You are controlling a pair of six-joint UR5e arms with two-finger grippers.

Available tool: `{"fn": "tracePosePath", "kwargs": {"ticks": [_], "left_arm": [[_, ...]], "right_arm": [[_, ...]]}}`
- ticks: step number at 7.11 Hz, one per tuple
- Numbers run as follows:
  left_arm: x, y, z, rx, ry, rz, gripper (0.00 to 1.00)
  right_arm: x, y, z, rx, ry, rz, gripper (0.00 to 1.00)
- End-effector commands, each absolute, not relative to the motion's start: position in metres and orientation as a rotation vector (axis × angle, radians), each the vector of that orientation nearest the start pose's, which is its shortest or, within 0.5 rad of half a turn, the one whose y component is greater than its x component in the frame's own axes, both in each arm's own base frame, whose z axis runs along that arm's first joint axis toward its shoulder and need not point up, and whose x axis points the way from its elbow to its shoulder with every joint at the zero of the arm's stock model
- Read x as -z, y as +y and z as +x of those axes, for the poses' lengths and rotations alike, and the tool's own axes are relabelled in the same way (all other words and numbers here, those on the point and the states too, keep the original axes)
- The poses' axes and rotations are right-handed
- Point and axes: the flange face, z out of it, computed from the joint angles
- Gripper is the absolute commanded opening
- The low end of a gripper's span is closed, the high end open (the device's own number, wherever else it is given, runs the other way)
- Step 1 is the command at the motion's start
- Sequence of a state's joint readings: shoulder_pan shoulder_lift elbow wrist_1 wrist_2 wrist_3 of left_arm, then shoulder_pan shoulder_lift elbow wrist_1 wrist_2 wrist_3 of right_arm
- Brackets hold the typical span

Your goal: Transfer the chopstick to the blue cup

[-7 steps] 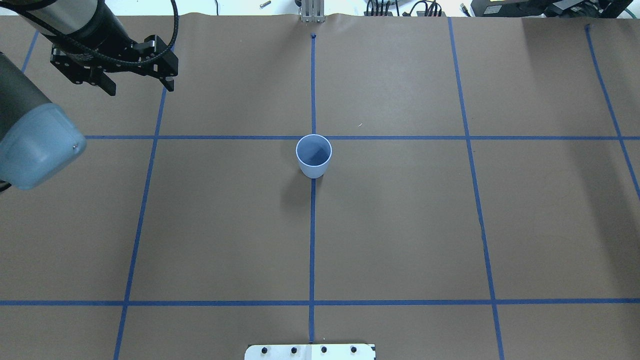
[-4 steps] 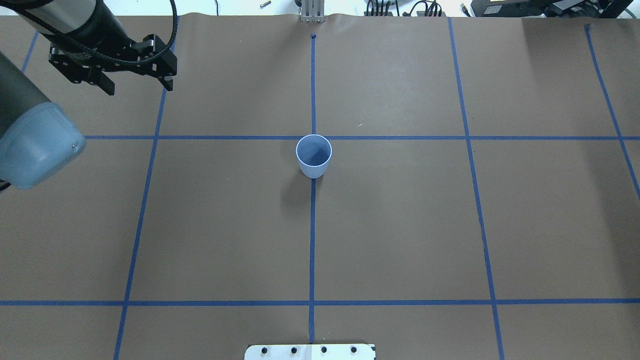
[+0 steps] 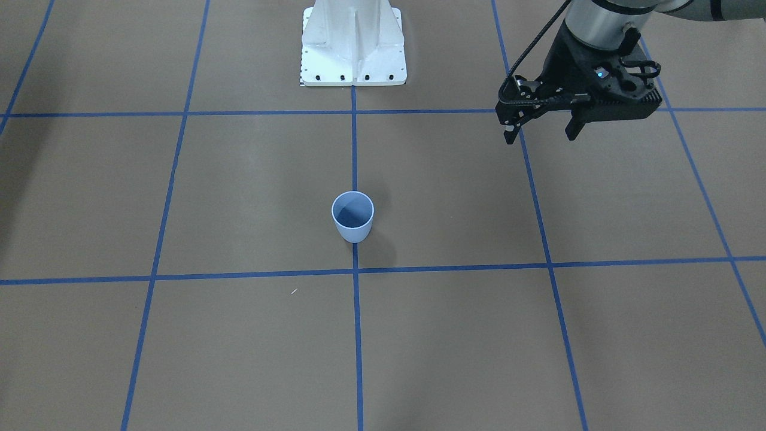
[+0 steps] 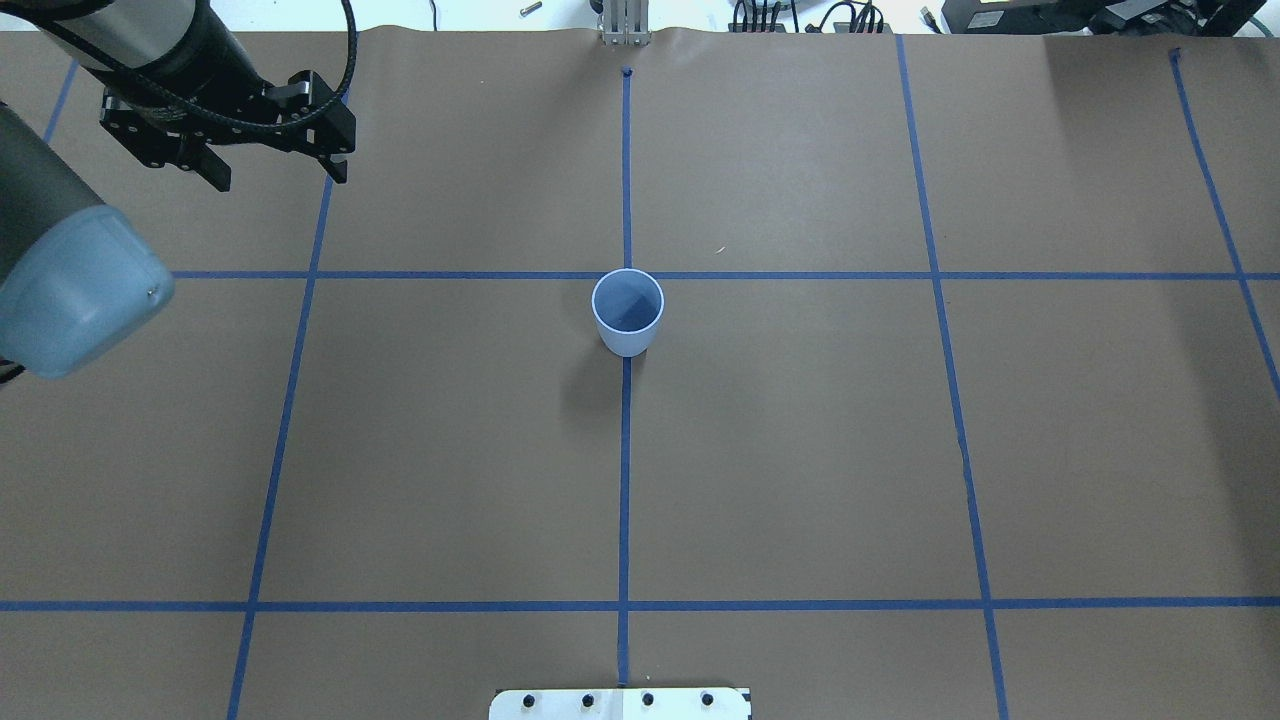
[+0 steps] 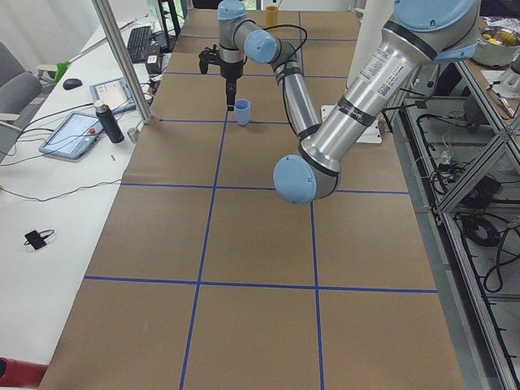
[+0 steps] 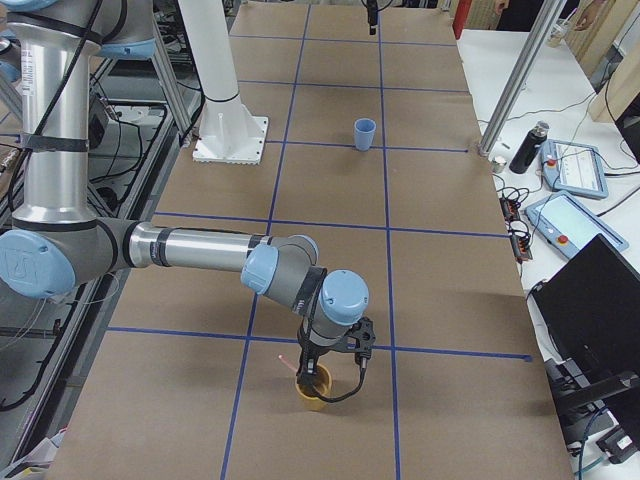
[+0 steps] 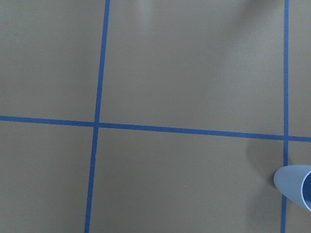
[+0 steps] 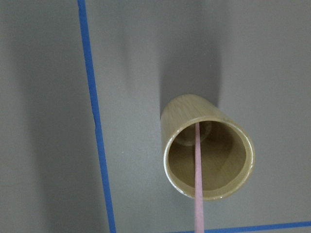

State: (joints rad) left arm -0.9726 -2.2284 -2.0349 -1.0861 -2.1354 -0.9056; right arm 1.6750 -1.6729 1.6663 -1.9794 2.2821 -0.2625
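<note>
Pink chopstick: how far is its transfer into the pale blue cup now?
Done: nothing visible. The thin pale pink chopstick sits in the tan wooden cup; the pale blue cup is empty. In hand: the right end effector hovers over the tan cup. Remaining: grasp, carry, insert.

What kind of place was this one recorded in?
Most likely a robotics lab workcell. A left arm and a right arm reach over a paper-covered table marked with a blue tape grid. A side bench holds what look like teach pendants and a laptop.
</note>
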Motion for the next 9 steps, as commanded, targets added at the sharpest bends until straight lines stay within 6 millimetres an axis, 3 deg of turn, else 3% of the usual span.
{"fn": "tracePosePath", "kwargs": {"ticks": [1,4,7,8,9], "left_arm": [[-0.154,-0.508,0.250,0.111,0.820,0.082,0.99],[-0.152,-0.508,0.250,0.107,0.820,0.087,0.99],[-0.150,-0.508,0.250,0.105,0.822,0.092,0.99],[-0.152,-0.510,0.251,0.107,0.817,0.089,0.99],[-0.150,-0.509,0.251,0.104,0.820,0.093,0.99]], "right_arm": [[-0.703,-0.392,0.110,-0.008,-0.767,-0.316,1.00],[-0.711,-0.383,0.109,-0.014,-0.770,-0.334,0.98],[-0.722,-0.386,0.107,-0.028,-0.788,-0.354,0.98],[-0.724,-0.386,0.107,-0.031,-0.790,-0.359,0.92],[-0.726,-0.385,0.107,-0.035,-0.795,-0.364,0.77]]}}
